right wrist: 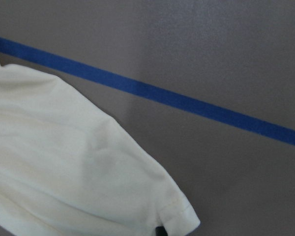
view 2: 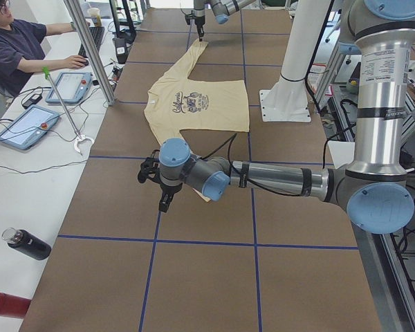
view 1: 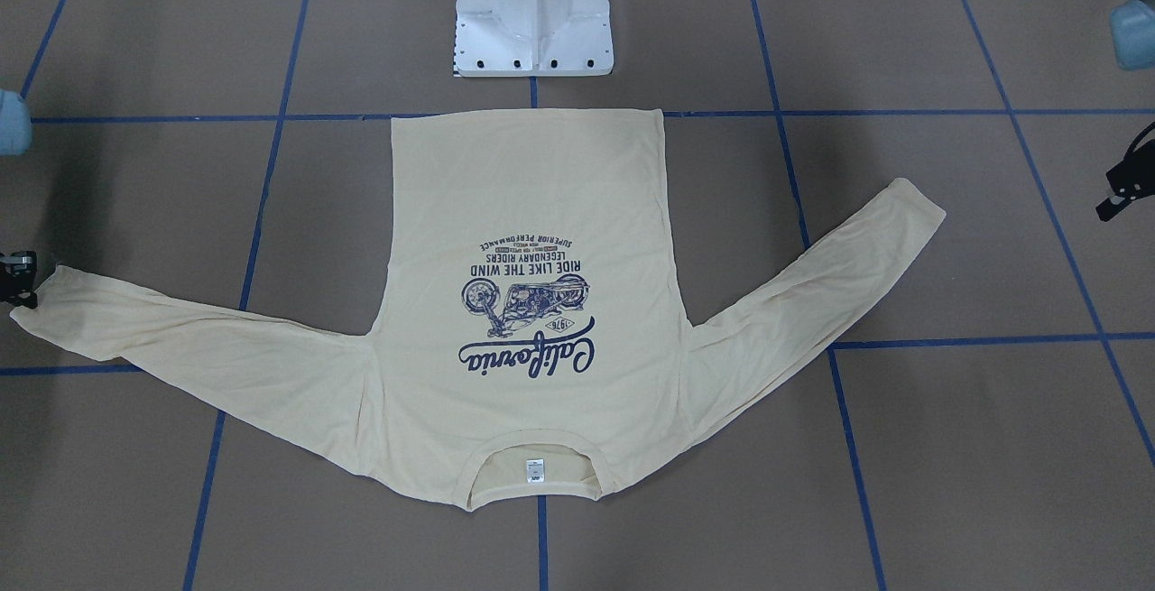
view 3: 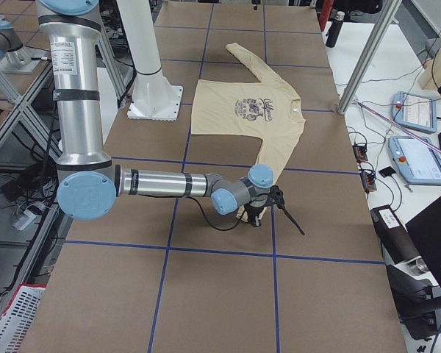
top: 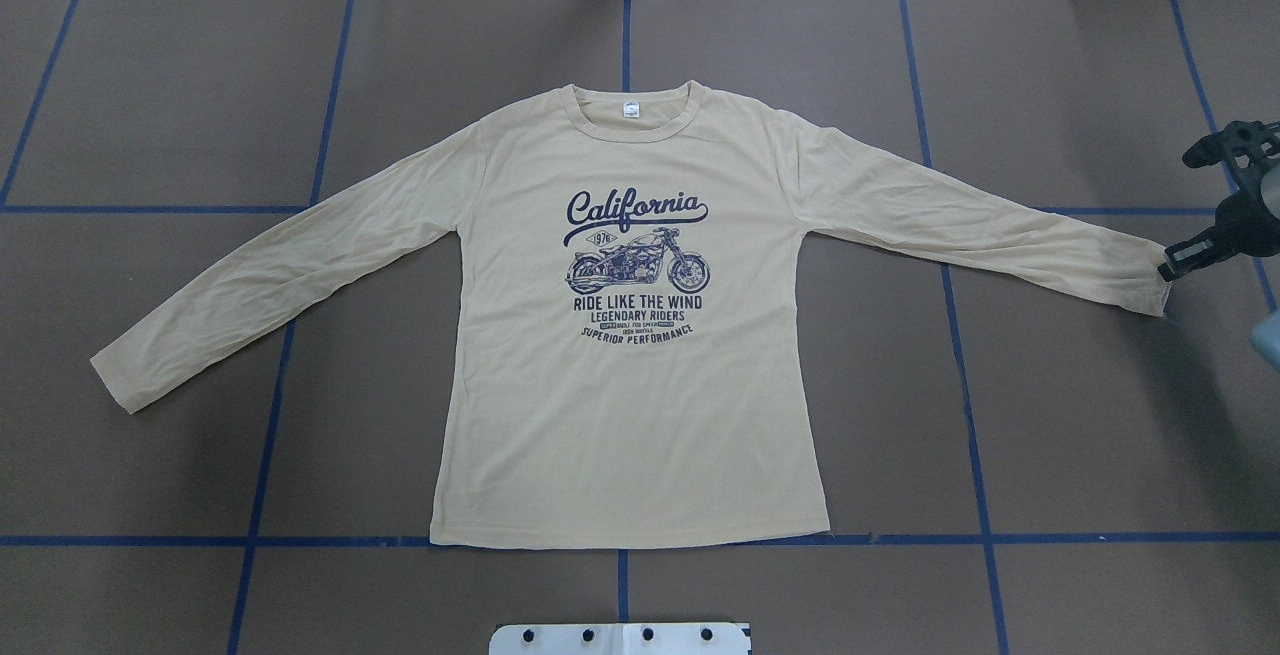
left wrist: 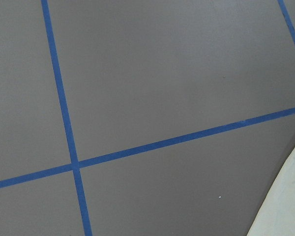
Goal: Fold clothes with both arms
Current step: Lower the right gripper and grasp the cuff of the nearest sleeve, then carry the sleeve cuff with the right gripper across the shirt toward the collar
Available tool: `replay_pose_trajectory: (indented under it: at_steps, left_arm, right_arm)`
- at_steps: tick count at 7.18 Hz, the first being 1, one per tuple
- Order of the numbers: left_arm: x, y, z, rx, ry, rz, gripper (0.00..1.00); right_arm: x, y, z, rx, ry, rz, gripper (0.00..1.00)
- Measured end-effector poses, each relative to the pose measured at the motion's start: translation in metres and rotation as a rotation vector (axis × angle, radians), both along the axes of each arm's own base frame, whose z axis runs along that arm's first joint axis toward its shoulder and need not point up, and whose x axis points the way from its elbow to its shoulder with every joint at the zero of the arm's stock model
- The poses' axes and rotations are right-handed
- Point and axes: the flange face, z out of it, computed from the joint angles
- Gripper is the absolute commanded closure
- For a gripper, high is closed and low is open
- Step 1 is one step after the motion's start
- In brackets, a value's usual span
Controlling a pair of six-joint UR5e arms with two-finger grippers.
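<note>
Table [top: 200, 85] carries the shirt [top: 630, 415] flat and print-up at its centre, with both sleeves spread, probably so that each arm can reach one cuff for a first fold. The body's long axis runs straight out from the base [top: 620, 638], hem [top: 630, 535] nearest it and collar [top: 630, 125] pointing away, while the sleeves slant outward along the table. The right gripper [top: 1175, 215], fingers shut, touches the right cuff [top: 1150, 280]; the left gripper [view 1: 1114, 192], fingers apparently apart and holding nothing, hangs well apart from the left cuff [top: 115, 375].
</note>
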Motion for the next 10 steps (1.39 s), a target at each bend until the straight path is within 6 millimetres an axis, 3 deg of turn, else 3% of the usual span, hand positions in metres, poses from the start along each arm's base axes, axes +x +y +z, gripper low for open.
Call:
replay_pose_trajectory:
  at_steps: [2, 4, 5, 6, 8, 10]
  left_arm:
    - [0.0, 0.0, -0.002, 0.004, 0.001, 0.0, 0.01]
    - [0.0, 0.0, -0.003, 0.005, 0.001, 0.0, 0.01]
    - [0.0, 0.0, -0.004, 0.006, 0.002, 0.0, 0.01]
    - [0.0, 0.0, -0.004, 0.006, 0.002, 0.001, 0.01]
    - [0.0, -0.001, -0.004, 0.004, 0.002, 0.001, 0.01]
    - [0.0, -0.002, -0.003, -0.001, 0.001, 0.001, 0.01]
  right_arm:
    - [0.017, -0.003, -0.034, -0.028, -0.1, 0.03, 1.0]
    - [0.024, -0.005, -0.11, -0.047, -0.222, 0.088, 1.0]
    - [0.009, -0.011, -0.157, -0.061, -0.273, 0.115, 1.0]
    - [-0.021, -0.023, -0.204, -0.093, -0.319, 0.127, 1.0]
    - [-0.101, -0.06, -0.305, -0.197, -0.396, 0.163, 1.0]
    - [-0.148, -0.094, -0.384, -0.238, -0.442, 0.192, 1.0]
